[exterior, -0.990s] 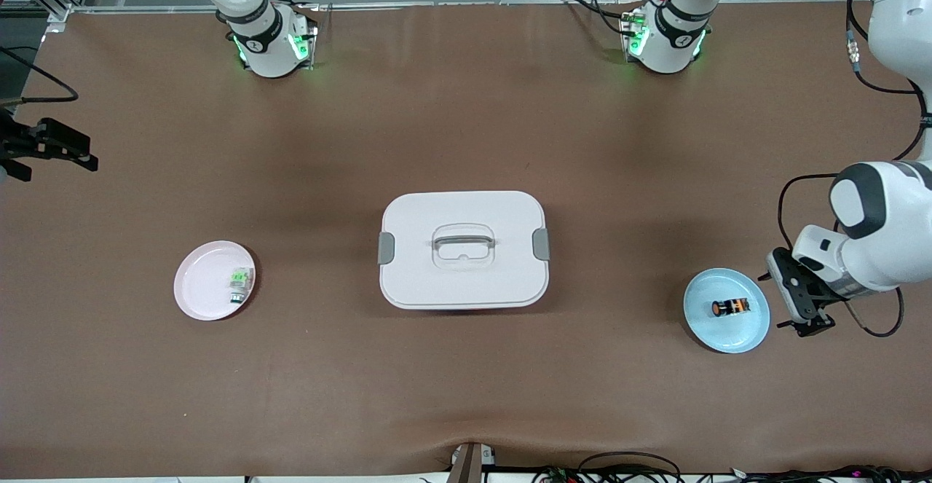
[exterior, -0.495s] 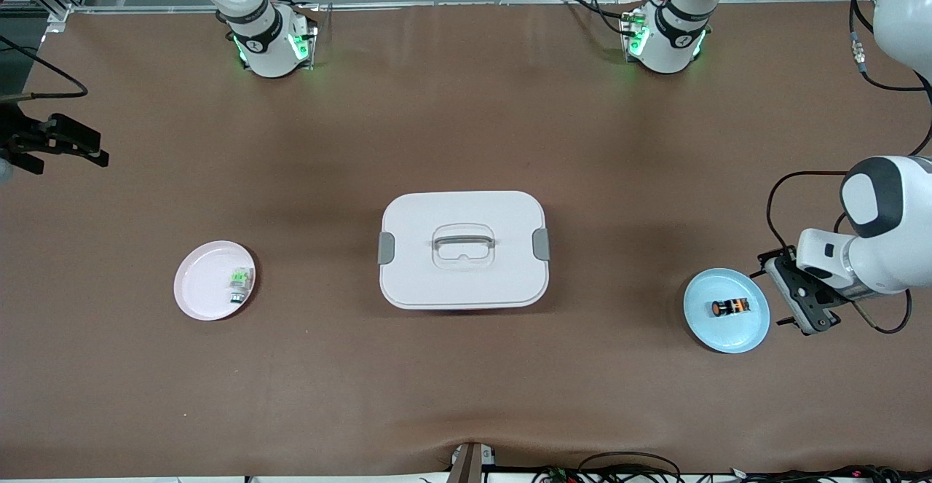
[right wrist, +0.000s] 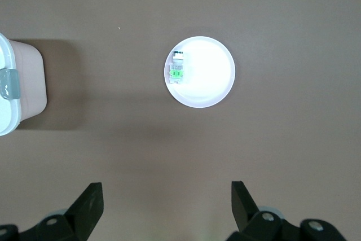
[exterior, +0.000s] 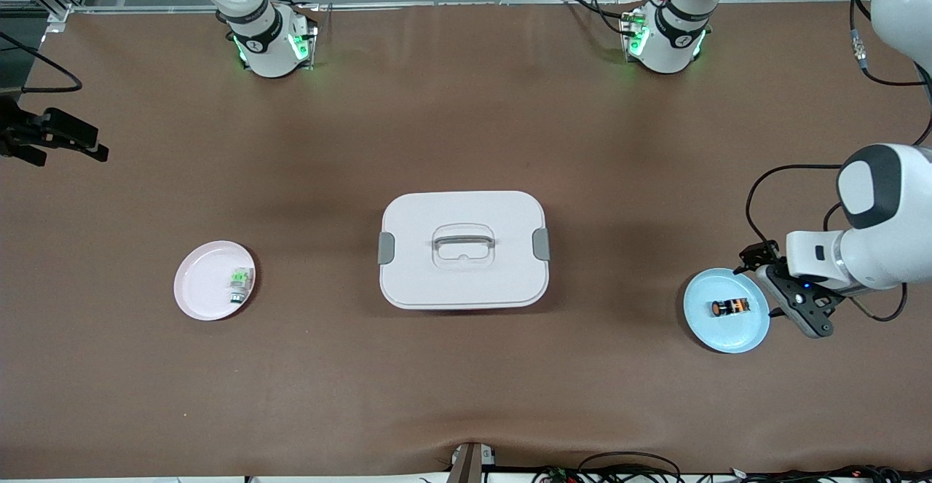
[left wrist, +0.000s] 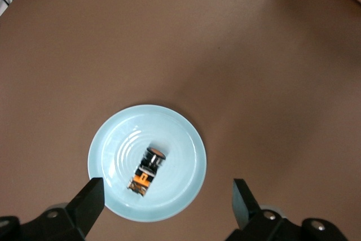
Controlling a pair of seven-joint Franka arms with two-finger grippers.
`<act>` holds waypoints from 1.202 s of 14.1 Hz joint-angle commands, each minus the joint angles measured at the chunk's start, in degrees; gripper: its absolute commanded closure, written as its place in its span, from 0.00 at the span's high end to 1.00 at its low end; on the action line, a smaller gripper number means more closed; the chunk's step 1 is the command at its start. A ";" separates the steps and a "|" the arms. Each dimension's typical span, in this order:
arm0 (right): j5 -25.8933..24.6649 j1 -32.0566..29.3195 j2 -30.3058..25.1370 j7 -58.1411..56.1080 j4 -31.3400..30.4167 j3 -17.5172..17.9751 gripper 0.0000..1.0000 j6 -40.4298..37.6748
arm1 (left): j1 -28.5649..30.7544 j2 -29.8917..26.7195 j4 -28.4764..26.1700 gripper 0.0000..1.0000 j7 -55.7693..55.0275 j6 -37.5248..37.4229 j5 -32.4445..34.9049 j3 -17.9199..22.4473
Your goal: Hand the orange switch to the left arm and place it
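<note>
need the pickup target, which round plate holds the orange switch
The pale blue round plate at the left arm's end, holding the black-and-orange switch; the pink round plate holds a green one.

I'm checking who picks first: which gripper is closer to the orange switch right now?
Left. The left gripper, open, hangs at the rim of the blue plate holding the orange switch. The right gripper, open, is up at the right arm's end of the table.

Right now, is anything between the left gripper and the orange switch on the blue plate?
Nothing visible. The left gripper, open, hangs over the blue plate's edge; the orange switch lies uncovered on it. The box sits mid-table.
</note>
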 commanded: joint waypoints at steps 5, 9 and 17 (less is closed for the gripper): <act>0.02 -0.94 -1.17 0.41 -0.91 0.24 1.00 1.12 | 0.20 -5.84 2.67 1.00 -16.21 -9.58 -0.88 -0.96; -1.64 -0.94 -1.17 0.41 -0.91 0.33 1.00 1.30 | 0.11 -8.83 2.23 1.00 -29.39 -13.44 -0.70 -2.71; -1.65 -0.77 -1.17 0.32 -1.00 0.42 1.00 1.30 | 0.11 -16.83 1.88 1.00 -51.20 -19.68 -0.26 -4.04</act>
